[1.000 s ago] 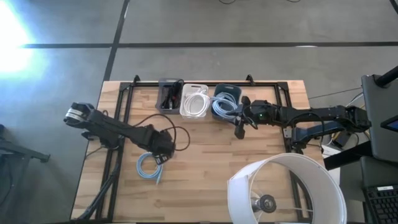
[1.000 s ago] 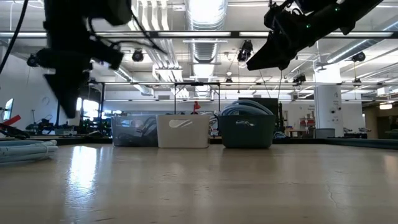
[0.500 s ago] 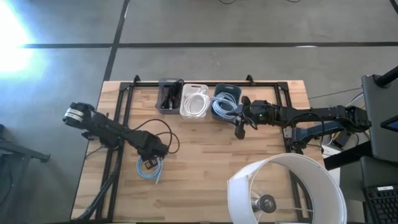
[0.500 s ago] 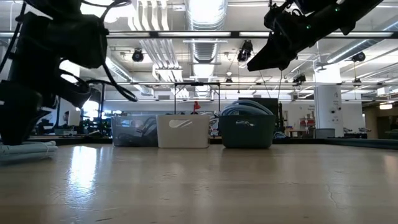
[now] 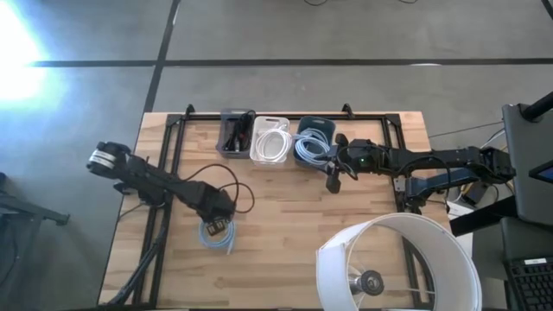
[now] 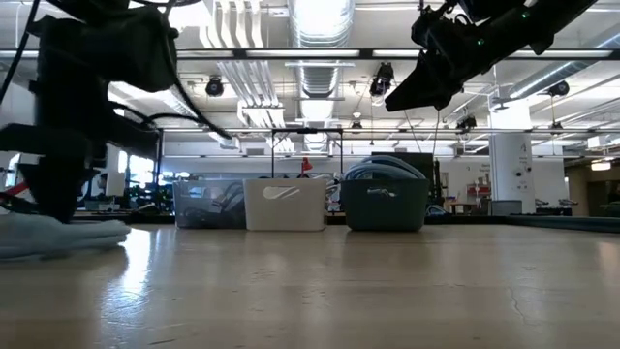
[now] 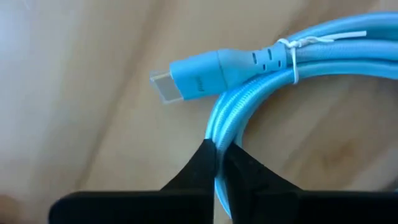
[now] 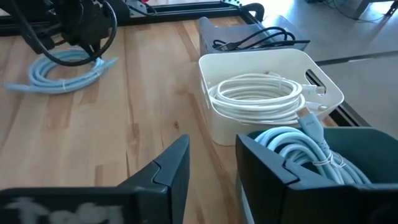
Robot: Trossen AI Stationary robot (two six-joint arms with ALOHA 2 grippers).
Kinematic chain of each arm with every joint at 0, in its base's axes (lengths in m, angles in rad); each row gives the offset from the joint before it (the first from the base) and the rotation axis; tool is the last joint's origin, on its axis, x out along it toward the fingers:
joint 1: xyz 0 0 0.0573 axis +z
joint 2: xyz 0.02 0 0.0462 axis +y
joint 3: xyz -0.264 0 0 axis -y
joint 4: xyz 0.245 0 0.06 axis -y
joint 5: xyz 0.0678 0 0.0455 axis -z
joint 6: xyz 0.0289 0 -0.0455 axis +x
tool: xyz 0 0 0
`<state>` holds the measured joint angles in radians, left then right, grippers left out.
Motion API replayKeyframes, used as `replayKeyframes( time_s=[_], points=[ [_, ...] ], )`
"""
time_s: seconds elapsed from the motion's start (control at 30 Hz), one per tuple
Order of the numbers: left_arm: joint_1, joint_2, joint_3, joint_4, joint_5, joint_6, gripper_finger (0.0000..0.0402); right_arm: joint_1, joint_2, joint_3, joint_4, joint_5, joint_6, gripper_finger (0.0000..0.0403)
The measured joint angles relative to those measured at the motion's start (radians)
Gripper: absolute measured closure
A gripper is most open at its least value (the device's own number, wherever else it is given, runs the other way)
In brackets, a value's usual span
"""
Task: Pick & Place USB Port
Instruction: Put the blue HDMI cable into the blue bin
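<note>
A light-blue USB cable coil lies flat on the wooden table, bound with a thin tie; its plug shows in the left wrist view. My left gripper stands over the coil's far side, pointing down, shut on it. The coil also shows in the low view and the right wrist view. My right gripper hangs open and empty above the table, in front of the dark blue bin. My left gripper pinches the coil's bundled loop between its two fingertips, a short way from the plug. The fingers come from above, pointing down, and lie across the strands. The coil rests on the table.
Three bins stand in a row at the far edge: a dark one with black cables, a white one with a white cable, and the dark blue one with blue cables. A large white round shade covers the near right corner.
My left gripper has come down over the blue coil, moving a little toward the table's left edge, then a little back. The coil has slid a little toward the table's right edge and still lies flat.
</note>
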<state>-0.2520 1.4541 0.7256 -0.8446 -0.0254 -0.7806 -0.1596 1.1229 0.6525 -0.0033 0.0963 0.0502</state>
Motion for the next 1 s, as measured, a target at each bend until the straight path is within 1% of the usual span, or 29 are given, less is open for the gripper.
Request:
replayKeyframes(
  time_s=[0.07, 0.17, 0.27, 0.4, 0.57, 0.67, 0.73, 0.83, 1.0],
  points=[
    [0.0, 0.004, 0.021, 0.026, -0.068, 0.012, 0.038, 0.0, 0.0, 0.0, 0.0, 0.0, 0.002, 0.0274],
    [0.001, 0.005, 0.066, 0.117, -0.197, 0.055, 0.0376, 0.0, 0.0, 0.0, 0.002, 0.0, 0.003, 0.0273],
    [0.001, 0.005, 0.109, 0.254, -0.347, 0.122, 0.0379, 0.0, 0.0, 0.0, 0.013, 0.0, 0.003, 0.0276],
    [0.001, 0.005, 0.155, 0.481, -0.568, 0.245, 0.0379, 0.0, 0.01, 0.0, 0.029, 0.0, 0.007, 0.0283],
    [0.002, 0.007, 0.17, 0.768, -0.813, 0.433, 0.0376, 0.0, 0.056, 0.0, 0.077, -0.001, 0.059, 0.0289],
    [0.003, 0.007, 0.17, 0.843, -0.933, 0.495, 0.0375, 0.0, 0.099, 0.0, 0.11, -0.023, 0.08, 0.0291],
    [0.004, 0.007, 0.17, 0.832, -0.986, 0.497, 0.0375, 0.0, 0.13, 0.014, 0.113, -0.061, 0.09, 0.0292],
    [0.005, 0.01, 0.16, 0.821, -1.01, 0.474, 0.0375, 0.001, 0.168, 0.05, 0.119, -0.117, 0.089, 0.0289],
    [0.009, 0.035, 0.132, 0.819, -1.035, 0.417, 0.0374, 0.007, 0.22, 0.1, 0.125, -0.124, 0.088, 0.0282]
  ],
)
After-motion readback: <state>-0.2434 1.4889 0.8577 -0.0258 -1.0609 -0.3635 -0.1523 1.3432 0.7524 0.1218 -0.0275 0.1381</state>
